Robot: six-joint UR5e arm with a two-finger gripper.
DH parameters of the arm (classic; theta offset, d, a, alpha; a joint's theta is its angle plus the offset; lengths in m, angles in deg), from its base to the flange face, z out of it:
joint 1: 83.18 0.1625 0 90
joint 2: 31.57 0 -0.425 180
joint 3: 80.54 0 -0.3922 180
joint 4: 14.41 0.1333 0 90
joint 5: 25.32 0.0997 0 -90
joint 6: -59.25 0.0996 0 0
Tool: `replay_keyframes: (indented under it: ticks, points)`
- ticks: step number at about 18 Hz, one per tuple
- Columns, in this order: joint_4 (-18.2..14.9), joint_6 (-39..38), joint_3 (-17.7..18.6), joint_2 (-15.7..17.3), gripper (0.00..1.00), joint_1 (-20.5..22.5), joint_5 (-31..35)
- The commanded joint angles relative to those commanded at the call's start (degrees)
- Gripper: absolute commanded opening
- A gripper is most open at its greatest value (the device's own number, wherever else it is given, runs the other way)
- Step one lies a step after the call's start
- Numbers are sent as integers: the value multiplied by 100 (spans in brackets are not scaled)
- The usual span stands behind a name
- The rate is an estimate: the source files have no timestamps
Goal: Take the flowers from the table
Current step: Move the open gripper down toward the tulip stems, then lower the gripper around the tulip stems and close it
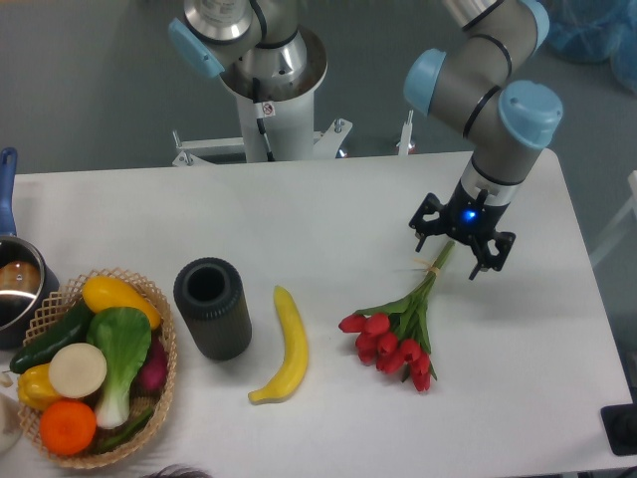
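The flowers lie flat on the white table at the right of centre. Their red tulip buds point toward the front, and the thin green stems run up and to the right. My gripper points straight down over the tied upper end of the stems. Its black fingers are spread on either side of the stems. The jaws look open and nothing is lifted.
A yellow banana lies left of the flowers. A dark cylinder cup stands beside it. A wicker basket of vegetables sits at the front left, with a pot behind it. The arm's base stands behind the table's far edge.
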Motion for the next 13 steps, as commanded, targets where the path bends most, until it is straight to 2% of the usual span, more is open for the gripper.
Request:
replay_keyframes:
  ticks: [10,13]
  points:
    - [114,35,-70,-396,100,-115,9]
    - [290,0,-62,-528,100,-115,0]
